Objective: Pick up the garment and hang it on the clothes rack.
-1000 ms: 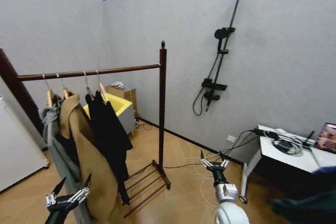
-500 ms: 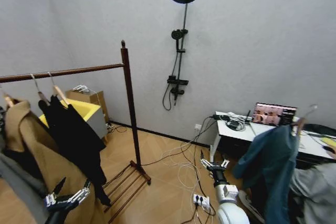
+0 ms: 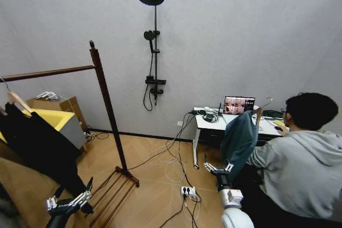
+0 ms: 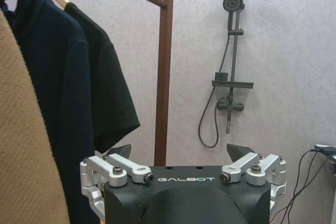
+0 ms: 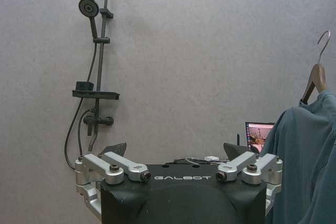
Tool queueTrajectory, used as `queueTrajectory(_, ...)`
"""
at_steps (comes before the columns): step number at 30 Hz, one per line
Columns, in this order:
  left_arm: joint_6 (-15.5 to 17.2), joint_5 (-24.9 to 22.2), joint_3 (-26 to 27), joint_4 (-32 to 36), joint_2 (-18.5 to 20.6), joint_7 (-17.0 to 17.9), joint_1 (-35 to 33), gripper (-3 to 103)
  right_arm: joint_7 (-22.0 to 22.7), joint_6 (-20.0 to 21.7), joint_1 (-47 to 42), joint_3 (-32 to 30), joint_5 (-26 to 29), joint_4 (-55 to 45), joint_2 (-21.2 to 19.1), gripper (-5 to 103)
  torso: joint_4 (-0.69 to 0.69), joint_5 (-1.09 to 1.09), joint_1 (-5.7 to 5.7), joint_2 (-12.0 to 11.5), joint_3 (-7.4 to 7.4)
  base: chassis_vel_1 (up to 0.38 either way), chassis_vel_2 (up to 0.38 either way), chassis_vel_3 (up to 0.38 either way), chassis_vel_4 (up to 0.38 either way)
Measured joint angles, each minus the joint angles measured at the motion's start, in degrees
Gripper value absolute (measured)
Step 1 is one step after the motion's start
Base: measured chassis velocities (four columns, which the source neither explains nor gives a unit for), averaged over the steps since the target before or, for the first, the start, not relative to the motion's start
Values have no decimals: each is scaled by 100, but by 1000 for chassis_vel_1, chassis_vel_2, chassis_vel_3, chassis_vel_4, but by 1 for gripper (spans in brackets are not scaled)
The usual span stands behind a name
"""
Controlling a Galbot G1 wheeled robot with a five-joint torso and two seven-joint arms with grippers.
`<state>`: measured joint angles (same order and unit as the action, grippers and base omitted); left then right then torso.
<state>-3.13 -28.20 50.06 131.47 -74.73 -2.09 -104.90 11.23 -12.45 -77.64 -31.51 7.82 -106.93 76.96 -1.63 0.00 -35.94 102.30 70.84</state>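
Three views, going head view first: seeing clothes rack (image 3: pixel 107 110) off to the left, carrying a black coat (image 3: pixel 37 142) and a tan coat (image 3: pixel 18 196) at the picture's edge; spotting the garment (image 3: pixel 239 140) well apart from the rack, over on the right by the desk (image 3: pixel 211 123), hanging on a wooden hanger just beside a seated person (image 3: pixel 304 158), looking dark teal and not clearly black; not managing to tell what the hook is hanging from. Noting left gripper (image 3: pixel 74 188) low at left near the coat hem, fingers spread wide, gripping nothing; noting right gripper (image 3: pixel 218 165) low at centre-right, near the garment's lower edge but not touching, fingers also wide and empty. Left wrist view: looking past left gripper (image 4: pixel 179 153), wide open, at the rack post and dark clothes already hanging there, shower fixture (image 4: pixel 231 77) on the wall behind. Right wrist view: looking past right gripper (image 5: pixel 173 150), wide open, at the garment (image 5: pixel 302 156) with its hook sticking up. Judging risks: possibly catching wheels on floor cables (image 3: pixel 176 166) and power strip (image 3: pixel 187 190) lying between robot and desk; possibly pinching loose cloth instead of the hanger and dropping it; possibly bumping the person while reaching; possibly snagging hung coats when hooking the rail.
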Motion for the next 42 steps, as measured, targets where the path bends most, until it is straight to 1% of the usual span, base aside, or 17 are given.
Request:
queueTrajectory(5, 0, 0, 0, 0, 0, 0, 0, 100, -1, -30, -5, 24, 0, 17, 0, 100, -2, 0, 1, 0, 0, 92, -110, -100, 80)
queueTrajectory(14, 0, 0, 0, 0, 0, 1, 0, 100, -2, -41, -29, 48, -3, -17, 20, 100, -2, 2, -1, 0, 0, 105, -97, -106, 96)
queueTrajectory(17, 0, 0, 0, 0, 0, 1, 0, 100, -2, -51, -47, 55, -9, -35, 29, 100, -1, -1, -1, 0, 0, 135, -130, -134, 150)
queueTrajectory(20, 0, 0, 0, 0, 0, 1, 0, 100, -2, -57, -59, 55, -14, -41, 35, 100, -2, 2, 0, 0, 0, 172, -164, -173, 161)
queueTrajectory(22, 0, 0, 0, 0, 0, 2, 0, 100, -2, -58, -61, 57, -16, -62, 38, 100, -2, -1, 0, 0, 0, 164, -175, -171, 162)
queueTrajectory(25, 0, 0, 0, 0, 0, 1, 0, 100, -2, -58, -62, 57, -16, -80, 41, 100, -3, 3, 2, 1, 0, 158, -177, -159, 139)
queueTrajectory(28, 0, 0, 0, 0, 0, 3, 0, 100, -3, -58, -62, 59, -19, -88, 42, 100, -1, -3, 2, 1, -1, 105, -174, -159, 127)
queueTrajectory(29, 0, 0, 0, 0, 0, 3, 0, 100, -5, -58, -65, 61, -21, -92, 43, 100, -1, 2, 3, 2, -1, 79, -132, -148, 112)
queueTrajectory(30, 0, 0, 0, 0, 0, 2, 0, 100, -5, -58, -65, 62, -22, -93, 42, 100, -2, 2, 2, 1, -1, 79, -132, -143, 57)
queueTrajectory(31, 0, 0, 0, 0, 0, 2, 0, 100, -7, -58, -65, 65, -23, -96, 43, 100, -1, -1, 1, 0, 0, 24, -134, -143, 31)
queueTrajectory(35, 0, 0, 0, 0, 0, 3, 0, 100, -8, -58, -67, 67, -24, -105, 42, 100, -4, 1, 1, 0, 0, 14, -143, -130, 20)
queueTrajectory(42, 0, 0, 0, 0, 0, 2, 0, 100, -11, -72, -83, 69, -23, -127, 34, 100, -1, -1, -1, -1, 0, -3, -140, -132, -4)
